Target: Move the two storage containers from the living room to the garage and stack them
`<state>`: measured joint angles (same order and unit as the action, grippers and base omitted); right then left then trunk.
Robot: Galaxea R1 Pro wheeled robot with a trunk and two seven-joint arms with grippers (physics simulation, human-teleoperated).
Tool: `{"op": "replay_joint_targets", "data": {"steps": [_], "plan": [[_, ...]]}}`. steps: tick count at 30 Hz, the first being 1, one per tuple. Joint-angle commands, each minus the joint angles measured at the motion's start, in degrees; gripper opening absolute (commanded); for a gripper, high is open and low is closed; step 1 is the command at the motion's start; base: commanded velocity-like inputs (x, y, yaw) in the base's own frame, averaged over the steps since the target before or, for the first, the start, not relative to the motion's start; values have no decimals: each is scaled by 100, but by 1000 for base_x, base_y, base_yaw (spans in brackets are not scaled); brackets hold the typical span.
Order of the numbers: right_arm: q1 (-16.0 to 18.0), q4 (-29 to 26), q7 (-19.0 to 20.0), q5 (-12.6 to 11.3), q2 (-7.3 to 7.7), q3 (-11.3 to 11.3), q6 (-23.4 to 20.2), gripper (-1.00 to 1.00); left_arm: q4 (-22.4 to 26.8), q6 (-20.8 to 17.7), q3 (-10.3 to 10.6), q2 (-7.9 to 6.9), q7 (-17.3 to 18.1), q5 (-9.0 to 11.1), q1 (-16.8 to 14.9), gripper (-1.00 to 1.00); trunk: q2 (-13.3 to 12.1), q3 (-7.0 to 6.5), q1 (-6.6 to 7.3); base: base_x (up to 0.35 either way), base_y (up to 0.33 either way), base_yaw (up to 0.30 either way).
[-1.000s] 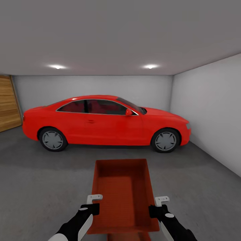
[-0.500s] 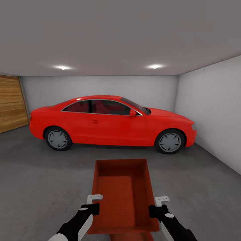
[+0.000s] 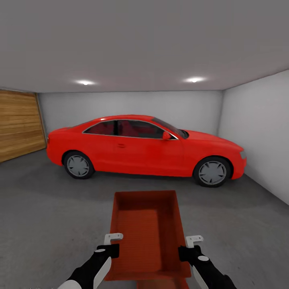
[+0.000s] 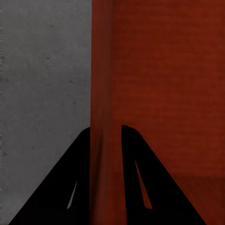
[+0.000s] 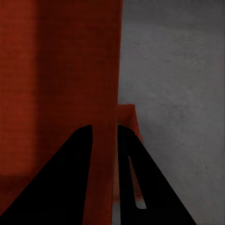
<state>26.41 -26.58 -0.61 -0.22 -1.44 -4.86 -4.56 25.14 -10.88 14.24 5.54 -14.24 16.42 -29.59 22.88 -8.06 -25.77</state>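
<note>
Bins, 2: top bin [image 3: 146,233], plus a sliver of a lower bin [image 3: 162,283] peeking out under its near end. Grippers, 2: L gripper [image 3: 112,244] and R gripper [image 3: 192,245]. Then 1 car [image 3: 144,150] w/ 2 wheels showing, rear wheel [image 3: 78,165] and front wheel [image 3: 212,172]; 2 ceiling lights, left light [image 3: 84,82] and right light [image 3: 194,80]; 1 plank door [image 3: 20,124].
</note>
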Motion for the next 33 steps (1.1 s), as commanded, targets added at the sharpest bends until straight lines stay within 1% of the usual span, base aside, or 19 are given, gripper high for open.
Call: {"op": "replay_joint_targets", "data": {"steps": [1,8,22,26,33], "plan": [[-4,3,-9,-4,-375,11,-36,-100,70,-28,-9,445,-62,-63,-1,-100,5,1,-2,0,0,203],[-4,3,-9,-4,-375,11,-36,-100,69,-28,-1,445,-68,-70,-3,-100,5,-19,-2,-8,-29,256],[-4,3,-9,-4,-375,11,-36,-100,69,-37,0,445,-71,-78,-3,-100,5,-62,-2,-127,-285,262],[-4,4,-9,-4,-375,11,-36,-100,68,-30,0,445,-70,-70,0,-100,5,-68,-2,-52,-111,105],[-4,3,-9,-4,-375,11,-36,-100,70,-28,-9,445,-62,-69,-3,-100,5,-69,-2,-5,-11,11]]}}
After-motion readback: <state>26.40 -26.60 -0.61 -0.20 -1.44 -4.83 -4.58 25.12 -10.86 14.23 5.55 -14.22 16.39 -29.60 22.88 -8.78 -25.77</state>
